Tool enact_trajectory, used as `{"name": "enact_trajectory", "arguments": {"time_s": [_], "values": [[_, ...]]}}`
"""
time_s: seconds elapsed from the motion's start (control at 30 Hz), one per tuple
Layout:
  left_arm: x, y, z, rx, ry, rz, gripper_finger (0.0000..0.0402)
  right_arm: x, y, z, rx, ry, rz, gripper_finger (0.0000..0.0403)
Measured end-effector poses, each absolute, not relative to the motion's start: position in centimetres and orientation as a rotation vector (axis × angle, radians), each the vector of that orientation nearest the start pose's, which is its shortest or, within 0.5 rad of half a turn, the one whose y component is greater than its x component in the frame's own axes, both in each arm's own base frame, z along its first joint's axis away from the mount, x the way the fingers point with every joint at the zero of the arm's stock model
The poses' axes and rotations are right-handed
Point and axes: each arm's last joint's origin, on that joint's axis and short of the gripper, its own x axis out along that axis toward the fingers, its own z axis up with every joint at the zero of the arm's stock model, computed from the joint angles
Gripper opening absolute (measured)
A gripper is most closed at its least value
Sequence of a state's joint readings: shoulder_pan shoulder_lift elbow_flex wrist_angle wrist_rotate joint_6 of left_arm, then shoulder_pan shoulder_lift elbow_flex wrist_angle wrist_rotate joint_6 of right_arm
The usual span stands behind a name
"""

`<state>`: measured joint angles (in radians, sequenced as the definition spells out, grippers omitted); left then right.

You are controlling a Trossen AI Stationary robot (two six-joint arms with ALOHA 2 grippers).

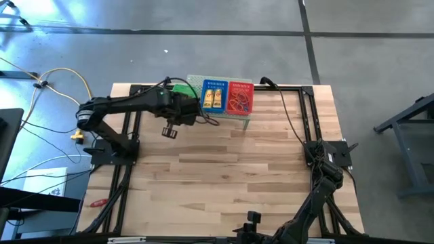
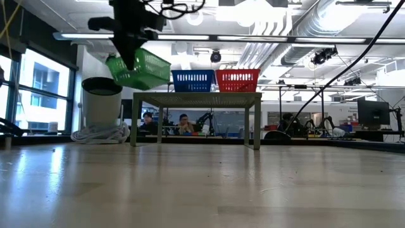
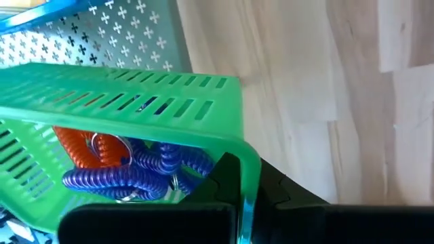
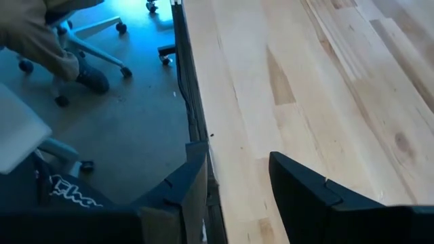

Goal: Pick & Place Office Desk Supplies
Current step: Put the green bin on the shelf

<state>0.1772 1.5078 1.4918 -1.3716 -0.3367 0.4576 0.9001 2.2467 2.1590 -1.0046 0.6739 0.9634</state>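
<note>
My left gripper [image 3: 252,183] is shut on a green slotted basket [image 3: 122,102], which hangs tilted over the left end of a small perforated stand [image 2: 196,96] at the table's far side. Purple-blue coiled loops [image 3: 135,176] and an orange coil [image 3: 85,146] lie inside it. On the stand sit a blue basket [image 1: 214,97] with yellow blocks [image 1: 213,100] and a red basket [image 1: 240,98] with red band loops. My right gripper [image 4: 237,203] stands open with nothing between its fingers, over the table's edge. My left gripper holds the green basket by its side wall at the rim [image 3: 247,159]. One finger [image 3: 227,173] is inside the basket and the other is outside. The fingers come from above, pointing down. The basket [image 2: 139,71] is lifted clear and tilted.
Bare wooden tabletop [image 1: 224,169] spreads in front of the stand. A black frame rail [image 1: 302,115] runs along the table's sides. Cables [image 1: 61,74] lie on the floor to the left. Beyond the table, people sit at desks in the room [image 2: 183,123].
</note>
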Motion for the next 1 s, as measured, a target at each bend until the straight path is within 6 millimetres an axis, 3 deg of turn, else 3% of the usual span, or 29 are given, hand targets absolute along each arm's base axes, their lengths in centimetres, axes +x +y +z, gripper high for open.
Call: {"name": "enact_trajectory", "arguments": {"time_s": [0.27, 0.5, 1.0], "values": [[28.7, 6.5, 31.4, 0.537, 1.543, 0.079, 0.0, 31.2, 36.1, 26.8, 0.161, 0.752, -0.179, 0.0149], [30.5, 7.1, 32.2, 0.548, 1.517, 0.084, 0.0, 31.3, 36.1, 26.8, 0.164, 0.75, -0.178, 0.0149], [30.9, 7.2, 32.3, 0.465, 1.484, 0.085, 0.0, 31.3, 36.1, 26.8, 0.17, 0.746, -0.176, 0.0149]]}}
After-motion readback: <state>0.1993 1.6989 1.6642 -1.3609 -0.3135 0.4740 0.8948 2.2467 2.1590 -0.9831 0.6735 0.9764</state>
